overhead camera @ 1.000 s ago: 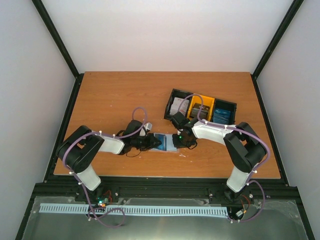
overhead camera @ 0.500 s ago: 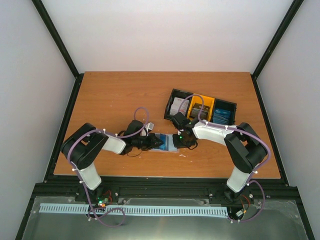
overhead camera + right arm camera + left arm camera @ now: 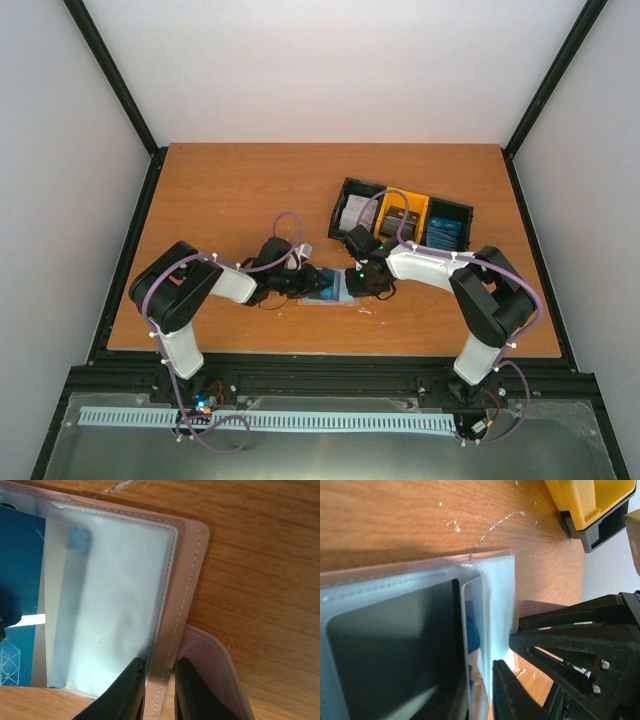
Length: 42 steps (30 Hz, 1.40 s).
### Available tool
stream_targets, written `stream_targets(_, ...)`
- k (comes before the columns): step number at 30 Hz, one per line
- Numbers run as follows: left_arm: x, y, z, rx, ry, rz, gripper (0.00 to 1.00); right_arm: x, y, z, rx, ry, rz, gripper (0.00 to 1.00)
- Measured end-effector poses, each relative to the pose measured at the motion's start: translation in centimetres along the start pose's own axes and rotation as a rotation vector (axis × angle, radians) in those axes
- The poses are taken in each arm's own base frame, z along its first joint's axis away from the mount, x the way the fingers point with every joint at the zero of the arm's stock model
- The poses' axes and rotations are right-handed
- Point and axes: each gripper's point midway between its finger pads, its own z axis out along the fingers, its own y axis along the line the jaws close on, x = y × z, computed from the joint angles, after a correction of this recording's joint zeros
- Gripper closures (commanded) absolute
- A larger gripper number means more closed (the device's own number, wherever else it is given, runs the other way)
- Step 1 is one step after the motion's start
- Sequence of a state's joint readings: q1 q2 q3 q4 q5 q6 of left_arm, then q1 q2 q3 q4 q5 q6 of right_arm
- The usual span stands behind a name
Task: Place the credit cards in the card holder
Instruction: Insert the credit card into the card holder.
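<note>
Card holder (image 3: pixel 191 580) edge pinched by nearly closed right gripper (image 3: pixel 160 664); left gripper's (image 3: pixel 311 283) state unclear.

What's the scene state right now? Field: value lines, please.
card holder: lying open on the table, between both pincers
blue card: under the holder's clear plastic
dark card: inside a clear slot
left pincer: at the holder's left side; open or shut unclear
right pincer: jaws close together, astride the holder's stitched edge; grip unclear
bins: black, yellow, black in a row, beyond the right arm, cards inside
</note>
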<state>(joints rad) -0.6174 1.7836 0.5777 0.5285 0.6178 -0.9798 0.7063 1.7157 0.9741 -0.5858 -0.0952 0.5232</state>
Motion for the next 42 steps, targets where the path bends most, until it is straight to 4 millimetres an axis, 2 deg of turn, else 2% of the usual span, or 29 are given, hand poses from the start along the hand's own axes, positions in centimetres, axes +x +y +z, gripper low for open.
stream_targets(3, -0.4, -0.3, 0.3, -0.021, 0.004, -0.004, 0.7, 0.0, 0.2, 0.0, -0.009, -0.001, 0.001, 0.82)
stream_targets(9, -0.8, -0.7, 0.4, -0.088, 0.005, -0.024, 0.6, -0.1, 0.5, 0.1, -0.028, -0.005, 0.011, 0.82)
stream_targets(17, -1.0, -1.1, 0.4, -0.167, 0.026, -0.041, 0.41, -0.2, 0.9, 0.1, -0.051, -0.011, 0.019, 0.82)
stream_targets(24, -1.3, -1.1, -0.1, -0.263, 0.056, -0.089, 0.34, -0.4, 1.4, 0.3, -0.086, -0.021, 0.016, 0.82)
stream_targets(37, -0.5, -0.8, -0.7, -0.41, 0.077, -0.129, 0.21, -0.5, 1.8, 0.3, -0.111, -0.032, 0.016, 0.82)
stream_targets(42, -0.4, -0.5, -1.7, -0.456, 0.043, -0.158, 0.17, -0.5, 1.8, 0.3, -0.113, -0.031, 0.016, 0.82)
